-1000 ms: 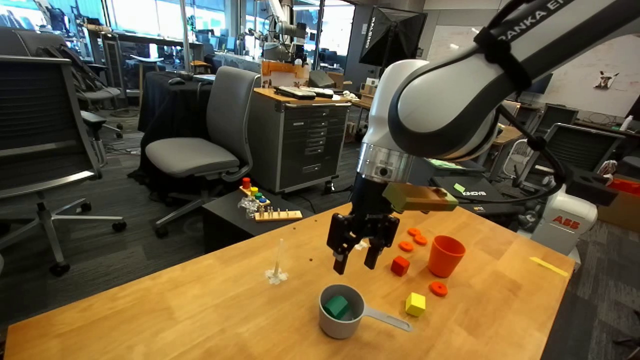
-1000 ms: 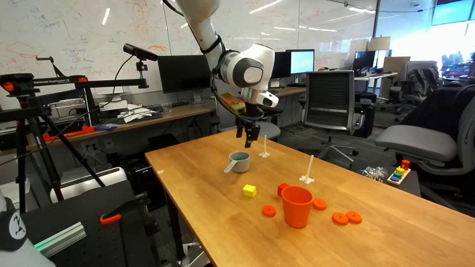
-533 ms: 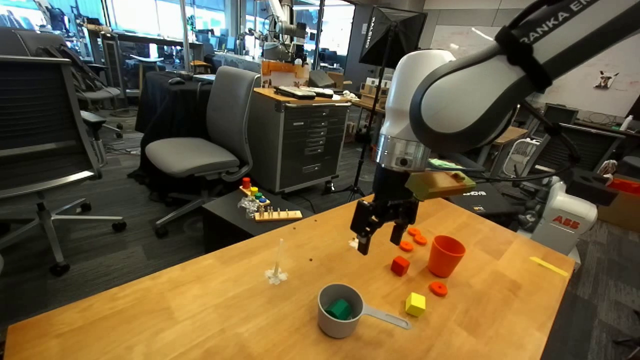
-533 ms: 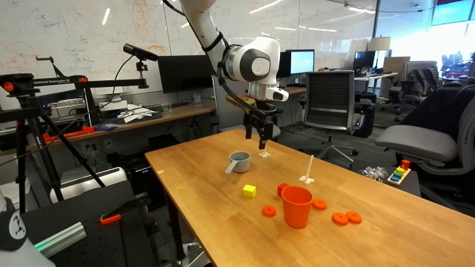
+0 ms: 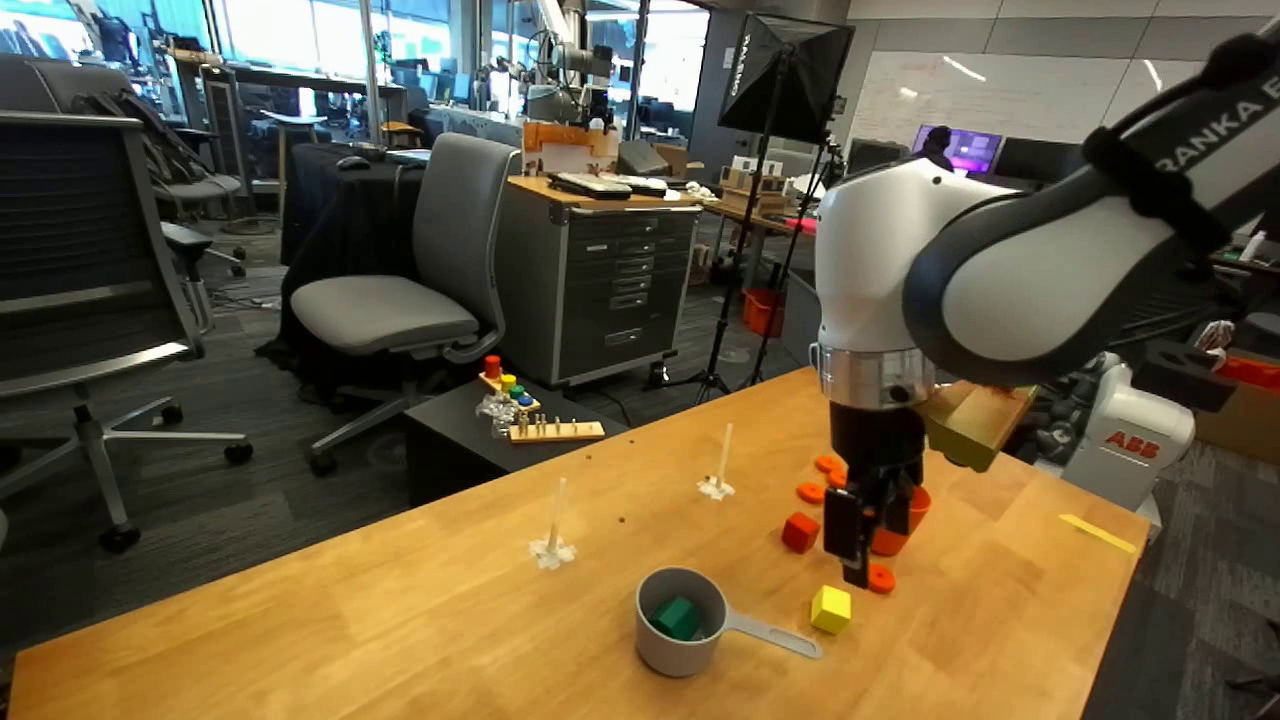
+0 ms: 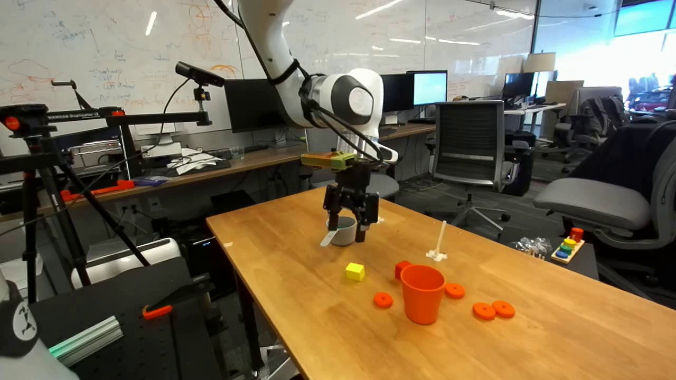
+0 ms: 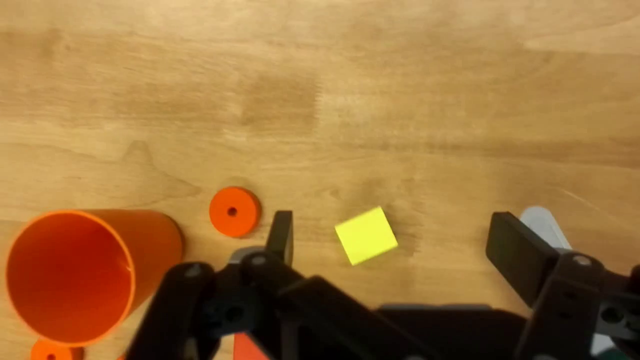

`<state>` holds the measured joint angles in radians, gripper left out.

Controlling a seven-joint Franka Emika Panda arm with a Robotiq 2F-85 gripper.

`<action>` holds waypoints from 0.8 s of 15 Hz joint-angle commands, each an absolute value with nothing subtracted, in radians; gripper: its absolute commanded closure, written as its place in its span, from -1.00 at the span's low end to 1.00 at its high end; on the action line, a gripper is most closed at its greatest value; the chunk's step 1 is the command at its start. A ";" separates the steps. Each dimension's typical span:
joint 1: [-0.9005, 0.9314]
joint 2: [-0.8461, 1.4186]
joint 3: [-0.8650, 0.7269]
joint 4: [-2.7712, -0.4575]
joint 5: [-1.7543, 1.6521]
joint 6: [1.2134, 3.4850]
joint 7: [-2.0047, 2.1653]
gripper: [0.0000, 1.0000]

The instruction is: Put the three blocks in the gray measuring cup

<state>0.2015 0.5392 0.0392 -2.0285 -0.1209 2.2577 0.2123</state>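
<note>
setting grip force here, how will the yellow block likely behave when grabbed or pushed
The yellow block is probably stiff, given its crisp edges and flat faces. Resting flat on the table, it would likely slide rather than roll. In the wrist view it sits askew to the open gripper, so it may twist when squeezed.

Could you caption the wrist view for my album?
A yellow cube framed by the open claw, with an orange cup and pierced disc at picture left.
</note>
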 commanded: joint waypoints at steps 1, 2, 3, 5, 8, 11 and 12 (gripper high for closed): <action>0.234 0.530 0.013 -2.070 -0.235 2.223 0.203 -1.00; 0.242 0.543 0.004 -2.069 -0.277 2.222 0.215 -1.00; 0.244 0.557 -0.001 -2.063 -0.307 2.224 0.220 -1.00; 0.252 0.592 -0.016 -2.046 -0.362 2.244 0.239 -1.00; 0.257 0.652 -0.029 -2.012 -0.394 2.290 0.275 -1.00; 0.255 0.702 -0.020 -1.979 -0.367 2.339 0.292 -1.00; 0.254 0.715 -0.015 -1.966 -0.353 2.352 0.294 -1.00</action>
<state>0.2324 0.6678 -0.0067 -2.0194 -0.3708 2.3245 0.2667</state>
